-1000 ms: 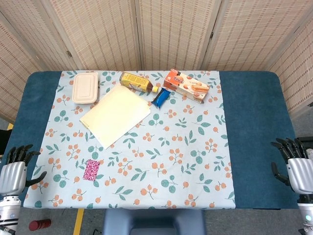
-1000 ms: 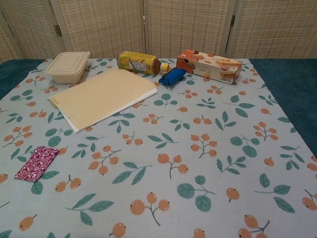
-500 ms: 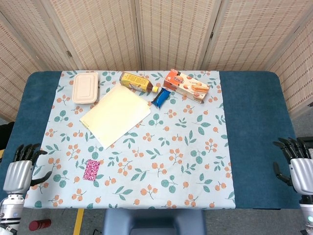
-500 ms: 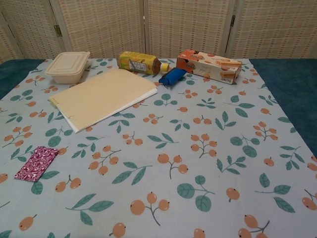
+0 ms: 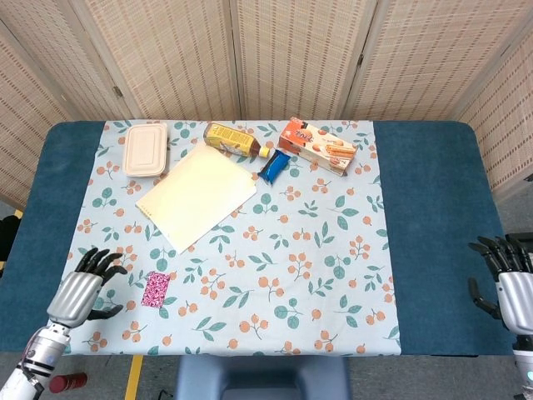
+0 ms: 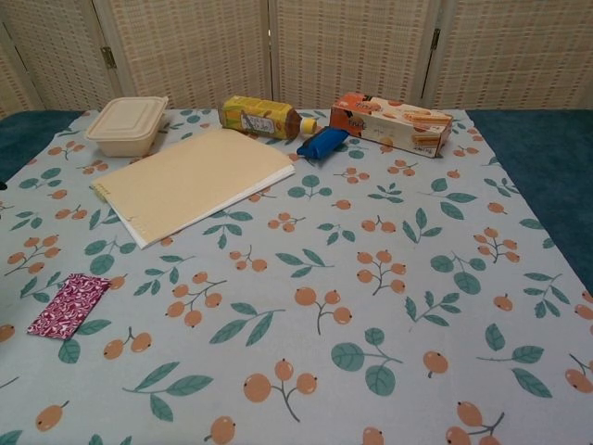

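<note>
My left hand (image 5: 82, 288) hovers over the table's front left with its fingers apart and nothing in it. Nearest to it is a small pink patterned packet (image 5: 156, 288) (image 6: 69, 304), lying flat a little to its right. My right hand (image 5: 506, 280) hangs beside the table's right edge, fingers spread, holding nothing. Only a fingertip of my left hand shows in the chest view, at its left edge.
At the back lie a beige lidded container (image 5: 145, 149), a cream folder (image 5: 196, 194), a yellow-labelled bottle (image 5: 235, 141) on its side, a blue packet (image 5: 276, 166) and an orange biscuit box (image 5: 317, 144). A floral cloth (image 5: 300, 267) covers the blue table (image 5: 433, 217).
My left hand has moved in from the table's left edge, rightward over the cloth's edge toward the pink packet. My right hand has barely moved.
</note>
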You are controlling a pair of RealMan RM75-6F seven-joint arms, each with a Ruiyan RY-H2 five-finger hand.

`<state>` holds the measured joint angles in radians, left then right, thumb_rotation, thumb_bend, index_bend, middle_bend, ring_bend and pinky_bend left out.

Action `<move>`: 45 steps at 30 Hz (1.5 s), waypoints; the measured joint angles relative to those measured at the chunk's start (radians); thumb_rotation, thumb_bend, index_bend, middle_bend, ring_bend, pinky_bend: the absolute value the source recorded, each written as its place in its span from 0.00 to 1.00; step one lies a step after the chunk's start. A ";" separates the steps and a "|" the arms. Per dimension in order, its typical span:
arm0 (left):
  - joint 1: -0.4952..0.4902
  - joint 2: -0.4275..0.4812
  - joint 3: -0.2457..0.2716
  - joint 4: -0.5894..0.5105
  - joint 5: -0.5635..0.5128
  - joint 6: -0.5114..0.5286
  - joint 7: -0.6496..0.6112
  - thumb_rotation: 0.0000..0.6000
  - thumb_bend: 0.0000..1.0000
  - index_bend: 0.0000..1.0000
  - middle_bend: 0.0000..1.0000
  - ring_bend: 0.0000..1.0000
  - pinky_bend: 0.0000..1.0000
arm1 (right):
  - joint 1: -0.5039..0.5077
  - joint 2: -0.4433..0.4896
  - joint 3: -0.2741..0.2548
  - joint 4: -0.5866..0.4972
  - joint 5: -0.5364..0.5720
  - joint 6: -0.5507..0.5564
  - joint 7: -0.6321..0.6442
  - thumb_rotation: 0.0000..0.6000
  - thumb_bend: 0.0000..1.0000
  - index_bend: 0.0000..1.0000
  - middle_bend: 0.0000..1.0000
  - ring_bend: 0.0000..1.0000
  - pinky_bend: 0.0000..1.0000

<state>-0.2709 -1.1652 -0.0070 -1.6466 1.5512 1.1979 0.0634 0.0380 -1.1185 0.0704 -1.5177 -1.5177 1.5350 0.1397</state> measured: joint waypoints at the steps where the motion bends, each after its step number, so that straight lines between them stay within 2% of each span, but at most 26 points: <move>1: -0.009 0.007 0.003 -0.014 -0.005 -0.023 0.002 1.00 0.15 0.31 0.15 0.06 0.00 | -0.001 0.000 0.000 0.000 -0.001 0.002 0.001 1.00 0.50 0.20 0.18 0.09 0.00; 6: -0.080 0.024 0.014 -0.067 -0.025 -0.139 0.019 1.00 0.13 0.34 0.15 0.05 0.00 | -0.002 -0.003 -0.001 0.004 0.002 0.001 0.005 1.00 0.50 0.20 0.18 0.08 0.00; 9: -0.105 0.009 0.020 -0.071 -0.015 -0.163 0.023 1.00 0.12 0.37 0.15 0.05 0.00 | -0.002 -0.005 -0.001 0.006 0.000 0.001 0.007 1.00 0.50 0.20 0.18 0.08 0.00; 13: -0.127 -0.016 0.026 -0.061 -0.004 -0.188 -0.011 1.00 0.10 0.41 0.10 0.01 0.00 | -0.003 -0.004 0.000 0.006 0.001 0.001 0.008 1.00 0.50 0.27 0.18 0.08 0.00; 17: -0.153 -0.037 0.034 -0.048 -0.008 -0.233 -0.039 0.99 0.08 0.40 0.06 0.00 0.00 | -0.005 -0.005 0.000 0.007 0.004 0.002 0.009 1.00 0.50 0.28 0.18 0.07 0.00; 21: -0.168 -0.053 0.040 -0.040 -0.038 -0.265 -0.048 0.81 0.07 0.37 0.02 0.00 0.00 | -0.007 -0.007 -0.001 0.009 0.006 0.002 0.009 1.00 0.50 0.28 0.18 0.07 0.00; 27: -0.177 -0.082 0.038 -0.017 -0.091 -0.281 -0.045 0.72 0.07 0.37 0.01 0.00 0.00 | -0.005 -0.009 0.000 0.010 0.008 -0.002 0.008 1.00 0.50 0.28 0.18 0.07 0.00; 45: -0.171 -0.163 0.059 0.087 -0.098 -0.247 -0.002 0.70 0.08 0.37 0.00 0.00 0.00 | -0.004 -0.008 -0.001 -0.005 0.008 -0.006 -0.009 1.00 0.50 0.29 0.18 0.07 0.00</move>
<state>-0.4423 -1.3283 0.0516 -1.5593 1.4527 0.9512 0.0618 0.0337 -1.1265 0.0695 -1.5230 -1.5094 1.5285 0.1310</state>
